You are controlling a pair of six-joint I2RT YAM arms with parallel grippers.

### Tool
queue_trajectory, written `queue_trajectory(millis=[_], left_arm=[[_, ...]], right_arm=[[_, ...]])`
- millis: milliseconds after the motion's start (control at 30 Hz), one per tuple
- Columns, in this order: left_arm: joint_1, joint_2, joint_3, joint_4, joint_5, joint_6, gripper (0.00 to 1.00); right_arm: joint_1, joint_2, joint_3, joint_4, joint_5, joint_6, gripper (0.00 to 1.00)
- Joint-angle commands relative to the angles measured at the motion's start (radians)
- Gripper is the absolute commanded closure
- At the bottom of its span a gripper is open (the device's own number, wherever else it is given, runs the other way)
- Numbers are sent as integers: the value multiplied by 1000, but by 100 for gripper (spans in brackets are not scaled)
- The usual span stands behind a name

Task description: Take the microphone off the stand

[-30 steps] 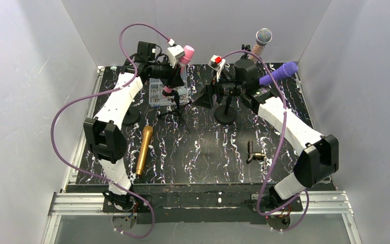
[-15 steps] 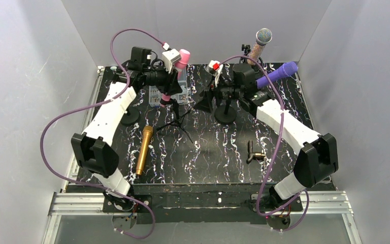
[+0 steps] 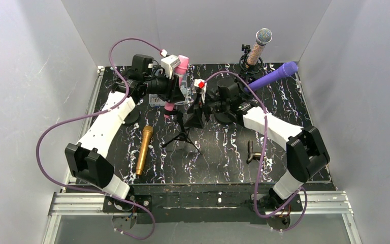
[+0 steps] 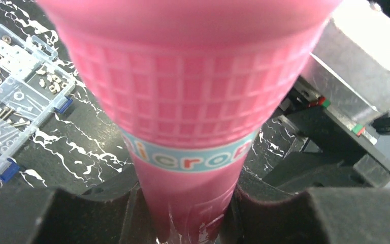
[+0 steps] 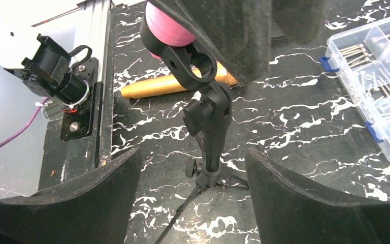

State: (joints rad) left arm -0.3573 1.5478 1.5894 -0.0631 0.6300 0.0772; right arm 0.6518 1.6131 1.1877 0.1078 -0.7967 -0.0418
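A pink microphone (image 3: 182, 64) sits in the clip (image 5: 191, 64) of a small black tripod stand (image 3: 183, 135) at the middle back of the table. My left gripper (image 3: 173, 87) is shut on the microphone's handle just below its blue band, which fills the left wrist view (image 4: 193, 101). My right gripper (image 3: 193, 115) is open on the stand's right side. In the right wrist view its two fingers flank the stand's post (image 5: 214, 137) low down without touching it, and the microphone's lower end (image 5: 167, 29) shows above the clip.
A gold microphone (image 3: 144, 150) lies on the left of the table. A clear parts box (image 4: 10, 86) sits behind the left arm. A silver-headed microphone (image 3: 258, 47) on a stand and a purple one (image 3: 272, 75) are at the back right. A bronze clip (image 3: 254, 152) lies front right.
My left gripper has carried the pink microphone and its tripod stand forward and to the right. My right gripper has swung left and now straddles the stand's post.
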Motion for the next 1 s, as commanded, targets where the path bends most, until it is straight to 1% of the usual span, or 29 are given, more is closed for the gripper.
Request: queue_trajectory(millis=[0,367,600,967], left_arm=[[-8,-88,-13,39,-2,-123,100],[-8,-106,-49,57,-23,-219,100],[-8,-112,-61,57,-20,-238,100],[-8,-121,-100,57,-49,-265,100]], right_arm=[[20,0,-4,91,-36,-8,19],[35,40,-50,181,37,34,22],[37,75,-61,211,63,57,25],[61,119,-88,284,39,119,29]])
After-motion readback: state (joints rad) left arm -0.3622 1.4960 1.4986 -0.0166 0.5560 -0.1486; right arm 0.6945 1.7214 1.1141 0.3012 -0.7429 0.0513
